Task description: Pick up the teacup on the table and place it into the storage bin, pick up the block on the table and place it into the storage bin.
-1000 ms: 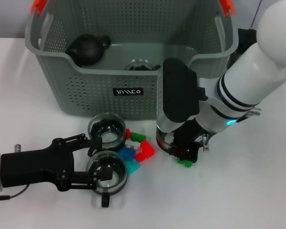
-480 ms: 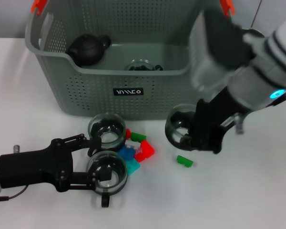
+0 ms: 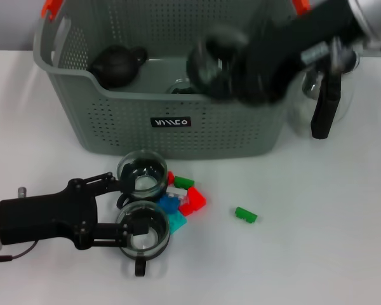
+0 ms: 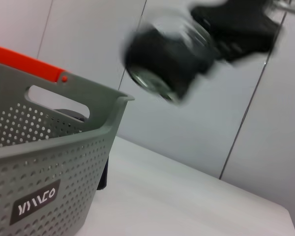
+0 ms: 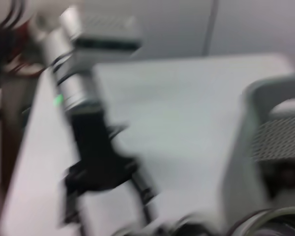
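White table (image 3: 317,241): storage bin (image 3: 114,121), two glass teacups (image 3: 141,173), coloured blocks (image 3: 185,198), green block (image 3: 246,215).

Robot lab or test cell, not a home. Plain white table (image 3: 343,241) fills the head view, bare surface, staged props only: grey-green perforated storage bin (image 3: 114,121) with orange handle clips at the top centre, glass teacups (image 3: 141,173) and a small heap of coloured toy blocks (image 3: 185,198) at lower centre, one green block (image 3: 246,215) apart to the right. Left wrist view shows a plain pale panelled wall (image 4: 265,128) with thin vertical seams behind the table, upper right of the frame. Right wrist view shows the same panel seams at top. No household furniture or kitchen fittings visible.
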Tool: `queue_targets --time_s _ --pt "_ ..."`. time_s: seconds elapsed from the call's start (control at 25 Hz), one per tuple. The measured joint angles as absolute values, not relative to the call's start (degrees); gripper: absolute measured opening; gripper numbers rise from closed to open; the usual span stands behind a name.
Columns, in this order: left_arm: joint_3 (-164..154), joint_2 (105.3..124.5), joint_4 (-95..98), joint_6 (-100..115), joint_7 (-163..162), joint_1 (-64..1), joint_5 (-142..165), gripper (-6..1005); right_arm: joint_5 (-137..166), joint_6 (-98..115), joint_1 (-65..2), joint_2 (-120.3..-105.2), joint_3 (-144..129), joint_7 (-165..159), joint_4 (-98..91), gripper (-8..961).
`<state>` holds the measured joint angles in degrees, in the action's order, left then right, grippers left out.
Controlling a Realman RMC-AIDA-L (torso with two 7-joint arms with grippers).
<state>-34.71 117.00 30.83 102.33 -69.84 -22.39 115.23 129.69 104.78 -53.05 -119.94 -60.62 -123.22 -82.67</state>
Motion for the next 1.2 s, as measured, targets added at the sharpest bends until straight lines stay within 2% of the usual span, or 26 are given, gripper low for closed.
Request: queue_targets --time_s 0.24,0.52,0.64,0.88,1.2 --pt "-34.71 117.0 30.8 102.38 -69.83 -22.5 115.17 933 137.4 91.76 -57.49 -119.5 -58.84 -126.38 -77.56 54" --pt "-34.72 117.03 30.75 102.4 -69.7 -22.52 115.13 932 147.41 78.47 -67.07 -117.75 -58.63 -130.14 -57.92 54" --pt "-34.72 117.12 30.75 102.39 -69.69 -22.38 115.13 932 149.56 74.02 -69.86 -117.47 -58.74 -130.69 -51.48 54" --pt "-34.72 117.16 30.76 102.39 -69.69 -22.16 115.19 932 151.23 69.09 -71.38 -117.97 -59.3 -130.6 -44.29 54" --pt "-34.72 117.22 30.76 102.39 -69.69 -22.07 115.46 933 151.35 66.15 -70.74 -117.62 -60.66 -130.26 -39.55 55"
